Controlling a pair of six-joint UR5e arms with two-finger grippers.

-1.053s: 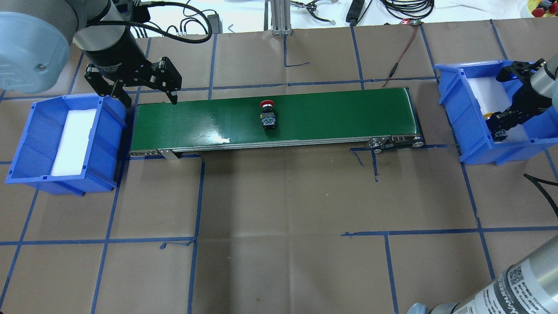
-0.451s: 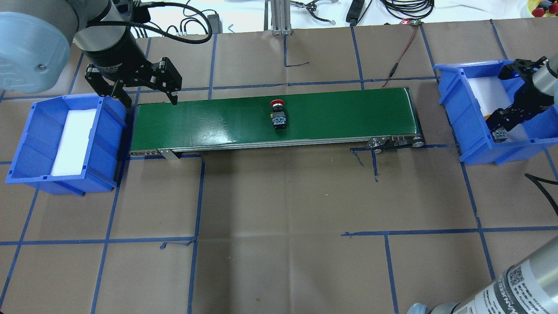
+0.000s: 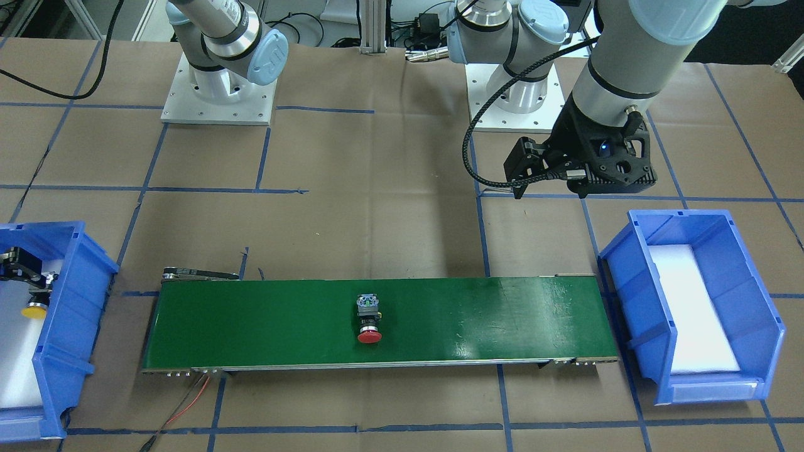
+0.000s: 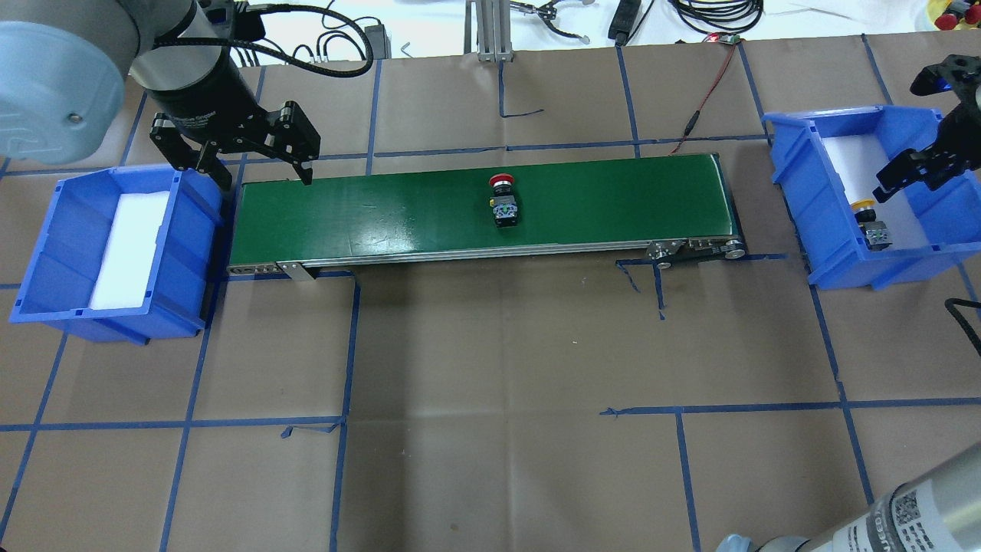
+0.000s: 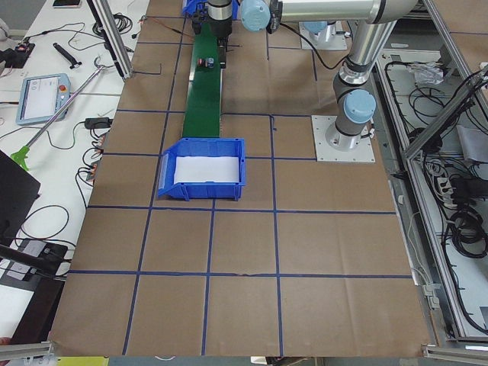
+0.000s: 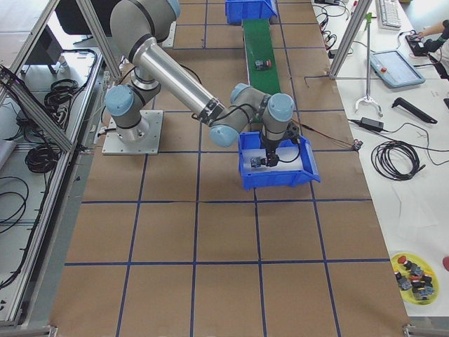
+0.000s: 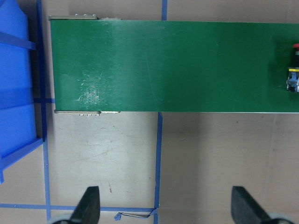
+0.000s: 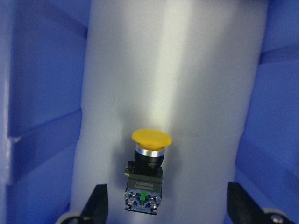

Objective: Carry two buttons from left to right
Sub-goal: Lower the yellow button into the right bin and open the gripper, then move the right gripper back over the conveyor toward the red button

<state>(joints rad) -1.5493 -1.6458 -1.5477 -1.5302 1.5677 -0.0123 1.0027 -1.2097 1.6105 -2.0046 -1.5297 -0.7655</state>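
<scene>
**Brown-paper bench [image 4: 490,345]: red button [image 4: 503,201] on belt [image 4: 383,215], yellow button [image 4: 871,222] in right bin [image 4: 793,165]**

Blue tape is gridding the bench. The red button is lying on its side around mid-belt. The yellow button is resting on white foam inside the right bin. The right gripper [image 8: 168,207] is hovering over it, jaws spread, gripping nothing. The left gripper [image 4: 265,182] is hanging high near the belt's left end, beside the left bin [image 4: 195,253], jaws wide, empty.

**What I can't see**

Left wrist view: red button [image 7: 294,70] clipped by the right edge, only a sliver shows. Front view: blue bin [image 3: 69,301] and my right jaws run off the left edge. Left side view: red button too small to read.
</scene>
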